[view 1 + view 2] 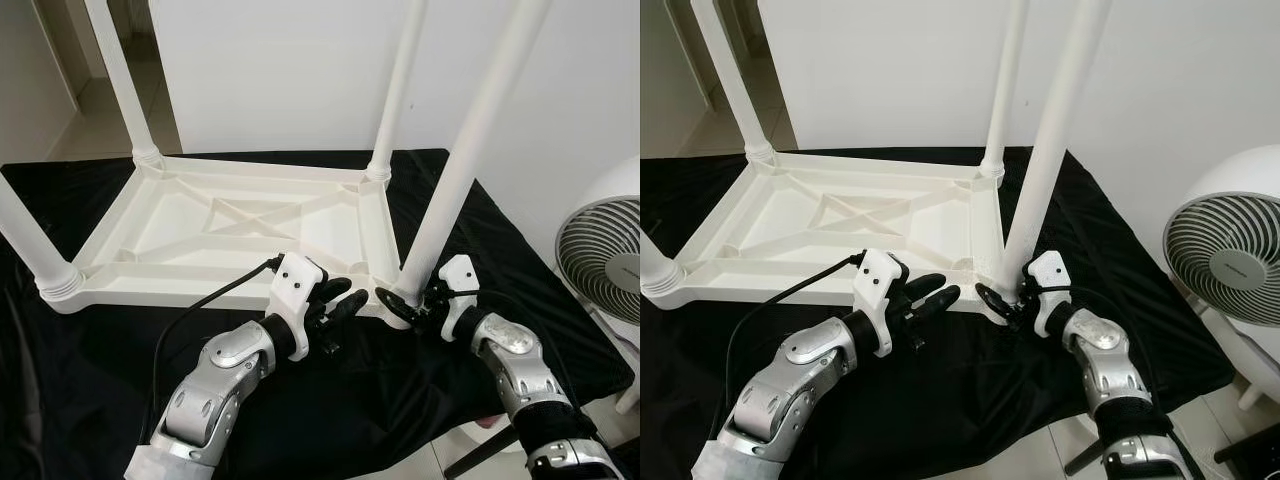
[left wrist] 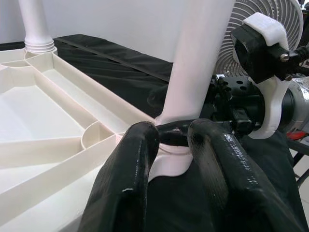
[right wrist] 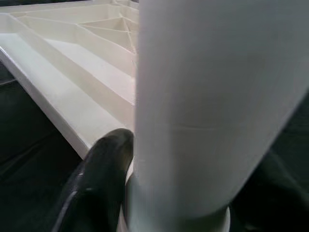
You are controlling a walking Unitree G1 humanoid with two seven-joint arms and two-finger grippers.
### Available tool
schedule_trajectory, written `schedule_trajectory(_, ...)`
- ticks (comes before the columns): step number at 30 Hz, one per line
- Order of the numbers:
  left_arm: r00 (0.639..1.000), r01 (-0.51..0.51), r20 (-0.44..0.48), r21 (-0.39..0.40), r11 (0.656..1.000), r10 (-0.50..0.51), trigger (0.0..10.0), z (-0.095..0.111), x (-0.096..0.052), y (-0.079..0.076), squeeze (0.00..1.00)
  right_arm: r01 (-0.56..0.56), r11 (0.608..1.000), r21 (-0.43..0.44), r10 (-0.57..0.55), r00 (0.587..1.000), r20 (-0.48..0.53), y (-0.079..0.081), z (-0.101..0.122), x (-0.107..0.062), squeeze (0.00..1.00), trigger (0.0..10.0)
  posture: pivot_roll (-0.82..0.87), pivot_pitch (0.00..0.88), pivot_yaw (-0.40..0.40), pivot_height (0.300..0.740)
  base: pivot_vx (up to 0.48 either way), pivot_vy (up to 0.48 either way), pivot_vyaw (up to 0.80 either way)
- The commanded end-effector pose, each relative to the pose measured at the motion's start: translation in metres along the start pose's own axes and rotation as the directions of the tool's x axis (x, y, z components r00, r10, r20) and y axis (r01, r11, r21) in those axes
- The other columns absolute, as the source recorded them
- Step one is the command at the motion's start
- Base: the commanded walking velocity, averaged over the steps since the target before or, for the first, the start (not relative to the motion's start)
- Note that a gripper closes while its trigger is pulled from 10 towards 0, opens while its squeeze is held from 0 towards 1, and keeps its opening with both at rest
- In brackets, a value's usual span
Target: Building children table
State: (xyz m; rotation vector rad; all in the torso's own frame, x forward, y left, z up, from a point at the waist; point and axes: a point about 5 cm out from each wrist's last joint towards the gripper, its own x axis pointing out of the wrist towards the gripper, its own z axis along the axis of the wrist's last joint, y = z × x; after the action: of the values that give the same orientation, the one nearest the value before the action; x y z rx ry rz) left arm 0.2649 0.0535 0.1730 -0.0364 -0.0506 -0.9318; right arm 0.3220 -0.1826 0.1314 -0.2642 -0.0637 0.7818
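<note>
A white plastic children's table point(image 1: 200, 225) lies upside down on a black cloth, its legs pointing up. The near right leg point(image 1: 470, 150) stands in its corner socket. My right gripper point(image 1: 400, 303) is shut around the base of that leg; in the right wrist view the leg point(image 3: 212, 96) is very close, with one black finger point(image 3: 101, 174) beside it. My left gripper point(image 1: 340, 297) hovers at the table's near edge, just left of the same corner, open and holding nothing. Its fingers point(image 2: 130, 179) point at the leg's base point(image 2: 174, 145).
Three other legs rise at the far left point(image 1: 125, 80), far right point(image 1: 400, 90) and near left point(image 1: 25, 235). A white fan point(image 1: 600, 260) stands on the floor to the right. The black cloth point(image 1: 100, 380) hangs over the front edge; a white wall is behind.
</note>
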Motion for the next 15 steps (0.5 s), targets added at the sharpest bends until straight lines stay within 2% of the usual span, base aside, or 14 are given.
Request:
schedule_trajectory(1,1.000,-0.010,0.001,0.004,1.000,0.010,10.0,0.003,-0.002,0.001,0.00,-0.051,0.999,0.002,0.051,0.998,-0.037,0.006,-0.008,-0.003,0.00,0.0,0.01,0.047,-0.010,0.740,0.000,0.000,0.00)
schedule_trajectory(6,1.000,-0.017,0.002,0.002,1.000,0.017,10.0,0.003,-0.002,0.001,0.00,-0.027,1.000,0.009,0.028,0.999,-0.030,0.008,-0.011,-0.006,0.00,0.0,0.01,0.054,-0.016,0.740,0.000,0.000,0.00)
schedule_trajectory(7,1.000,-0.018,0.001,-0.001,1.000,0.018,10.0,0.003,-0.003,0.000,0.00,0.018,1.000,0.026,-0.017,0.999,-0.028,0.010,-0.013,-0.008,0.00,0.0,0.00,0.056,-0.017,0.740,0.000,0.000,0.00)
schedule_trajectory(14,1.000,-0.018,0.001,-0.005,1.000,0.018,10.0,0.002,-0.003,-0.001,0.00,0.121,0.991,0.049,-0.119,0.992,-0.041,0.019,-0.019,-0.009,0.00,0.0,0.00,0.061,-0.019,0.740,0.000,0.000,0.00)
schedule_trajectory(15,1.000,-0.017,0.001,-0.006,1.000,0.017,10.0,0.002,-0.002,-0.001,0.00,0.185,0.981,0.062,-0.182,0.982,-0.048,0.022,-0.020,-0.008,0.00,0.0,0.00,0.062,-0.019,0.740,0.000,0.000,0.00)
